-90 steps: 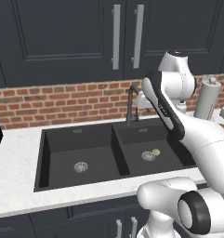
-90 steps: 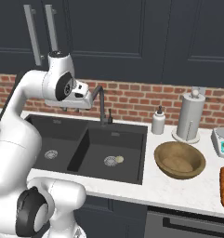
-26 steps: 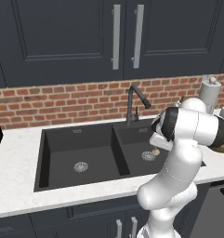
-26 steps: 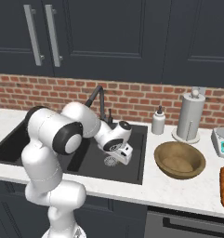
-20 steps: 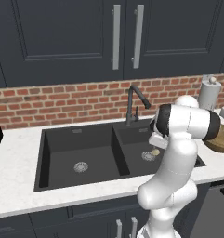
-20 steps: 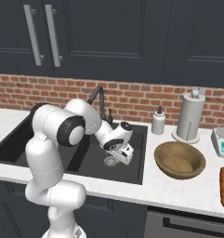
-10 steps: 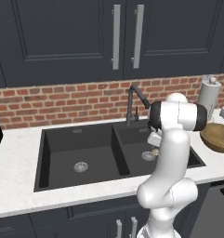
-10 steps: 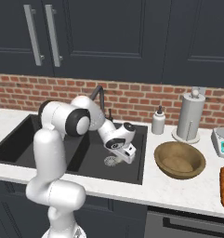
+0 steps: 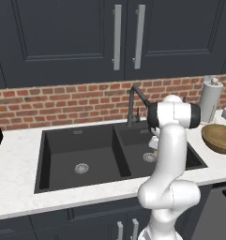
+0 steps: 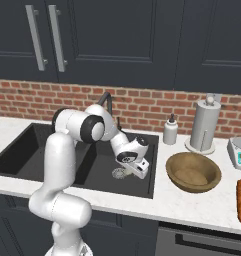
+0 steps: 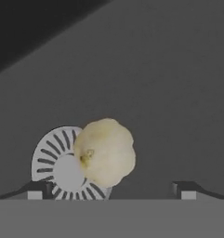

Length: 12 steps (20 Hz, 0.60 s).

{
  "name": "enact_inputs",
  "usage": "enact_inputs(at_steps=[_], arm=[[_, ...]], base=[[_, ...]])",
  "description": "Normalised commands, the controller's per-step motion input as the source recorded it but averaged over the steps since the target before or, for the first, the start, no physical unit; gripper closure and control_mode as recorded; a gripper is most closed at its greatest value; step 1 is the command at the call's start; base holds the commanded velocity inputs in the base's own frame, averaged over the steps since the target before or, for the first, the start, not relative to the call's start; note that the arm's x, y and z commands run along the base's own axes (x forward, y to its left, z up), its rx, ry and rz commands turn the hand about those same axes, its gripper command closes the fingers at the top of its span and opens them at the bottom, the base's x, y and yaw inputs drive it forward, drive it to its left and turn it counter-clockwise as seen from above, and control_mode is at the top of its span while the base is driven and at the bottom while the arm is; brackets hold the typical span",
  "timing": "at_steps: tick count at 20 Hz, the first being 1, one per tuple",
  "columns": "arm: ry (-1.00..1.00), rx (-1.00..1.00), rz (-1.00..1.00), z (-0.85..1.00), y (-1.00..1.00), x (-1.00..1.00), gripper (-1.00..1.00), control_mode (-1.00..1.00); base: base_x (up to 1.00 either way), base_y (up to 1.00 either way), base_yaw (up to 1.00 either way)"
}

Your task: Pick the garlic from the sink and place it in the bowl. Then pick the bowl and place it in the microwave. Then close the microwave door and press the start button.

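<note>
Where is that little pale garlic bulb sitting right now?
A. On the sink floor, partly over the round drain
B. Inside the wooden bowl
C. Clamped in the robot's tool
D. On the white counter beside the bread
A: in the hand view the garlic lies on the dark floor of the sink, overlapping the silver drain, with the tool open around it.
</note>
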Motion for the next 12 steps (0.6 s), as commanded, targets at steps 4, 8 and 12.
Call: enact_inputs(at_steps=[4,8,12], arm=[[0.0,0.0,0.0,-0.22,-0.04,0.31,-1.0,-1.0],[0.0,0.0,0.0,-0.12,0.0,0.22,-1.0,-1.0],[0.0,0.0,0.0,-0.17,0.0,0.02,-1.0,-1.0]], base=[[0.0,0.0,0.0],[0.0,0.0,0.0],[0.0,0.0,0.0]])
